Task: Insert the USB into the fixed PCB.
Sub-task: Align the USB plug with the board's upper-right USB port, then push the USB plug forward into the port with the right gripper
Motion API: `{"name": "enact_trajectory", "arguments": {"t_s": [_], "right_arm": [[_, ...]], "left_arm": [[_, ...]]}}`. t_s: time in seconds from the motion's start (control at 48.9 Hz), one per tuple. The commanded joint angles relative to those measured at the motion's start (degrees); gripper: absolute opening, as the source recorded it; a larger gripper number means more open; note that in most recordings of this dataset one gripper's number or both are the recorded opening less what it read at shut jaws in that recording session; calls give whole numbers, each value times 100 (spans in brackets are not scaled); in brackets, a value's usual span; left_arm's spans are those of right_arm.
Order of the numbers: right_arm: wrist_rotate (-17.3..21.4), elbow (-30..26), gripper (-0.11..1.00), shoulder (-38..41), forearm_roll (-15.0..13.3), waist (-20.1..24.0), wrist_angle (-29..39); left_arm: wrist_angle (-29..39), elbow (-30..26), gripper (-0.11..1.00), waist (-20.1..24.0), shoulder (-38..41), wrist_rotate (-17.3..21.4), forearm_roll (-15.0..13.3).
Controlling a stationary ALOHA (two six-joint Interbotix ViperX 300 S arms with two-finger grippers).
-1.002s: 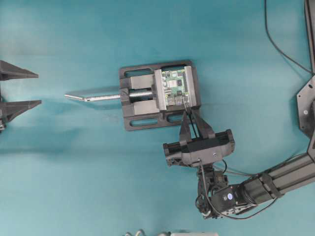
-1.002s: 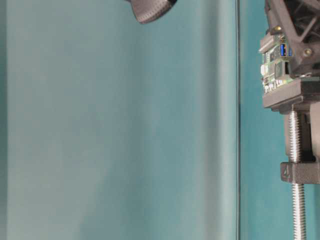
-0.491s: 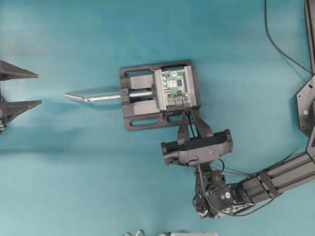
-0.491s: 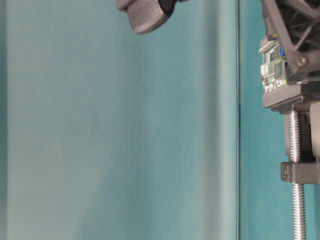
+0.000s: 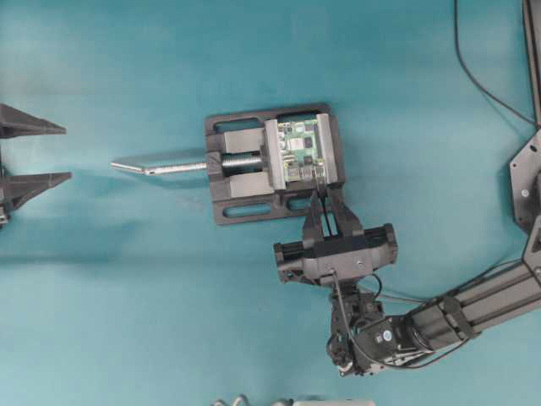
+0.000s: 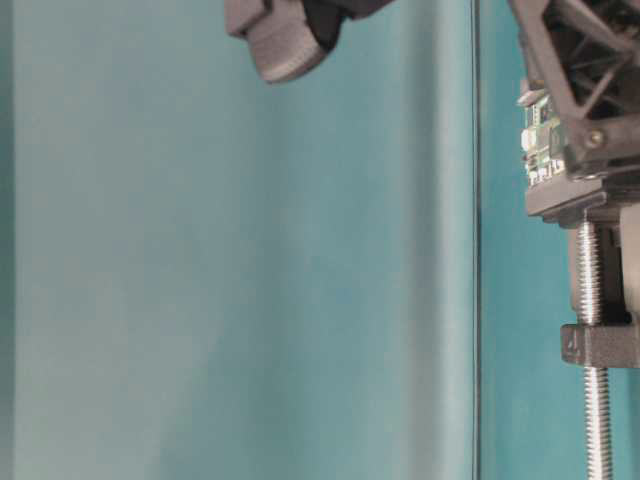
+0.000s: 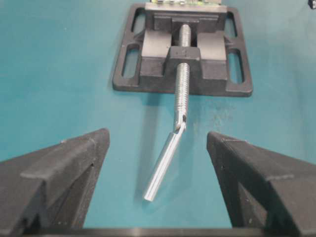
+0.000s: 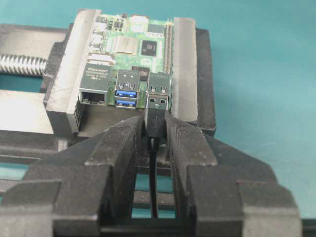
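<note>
The fixed PCB (image 8: 133, 44) is a green board clamped upright-flat in the black vise (image 8: 185, 64); it also shows from overhead as the PCB (image 5: 302, 145) and at table level as the PCB (image 6: 537, 130). My right gripper (image 8: 154, 126) is shut on the USB (image 8: 157, 111), a dark plug with a silver end. That end sits at the mouth of the right-hand silver port (image 8: 160, 88), beside the blue ports (image 8: 127, 94). Its thin cable (image 8: 153, 177) runs back between the fingers. My left gripper (image 7: 157, 143) stands open and empty, far left of the vise (image 5: 237, 182).
The vise's silver screw rod and handle (image 7: 165, 165) point toward my left gripper (image 5: 68, 152). My right gripper (image 5: 325, 203) and its arm (image 5: 439, 317) reach in from the lower right. A black cable (image 5: 473, 76) lies at the top right.
My right gripper has moved a little toward the PCB with the USB in it. At table level its finger now hides the blue port. The left gripper has not moved.
</note>
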Motion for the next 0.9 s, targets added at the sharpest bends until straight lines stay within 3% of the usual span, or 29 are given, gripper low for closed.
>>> {"name": "enact_trajectory", "arguments": {"t_s": [0.0,0.47,0.879], "right_arm": [[-9,-35,21,-53,-53,-193,-26],[-18,-88,21,-79,-62,-308,-26],[-272,-97,21,-229,-123,-325,-35]], "left_arm": [[-53,-70,96,9,70,9,9],[-44,-70,96,9,70,9,9],[-44,-70,96,9,70,9,9]]}}
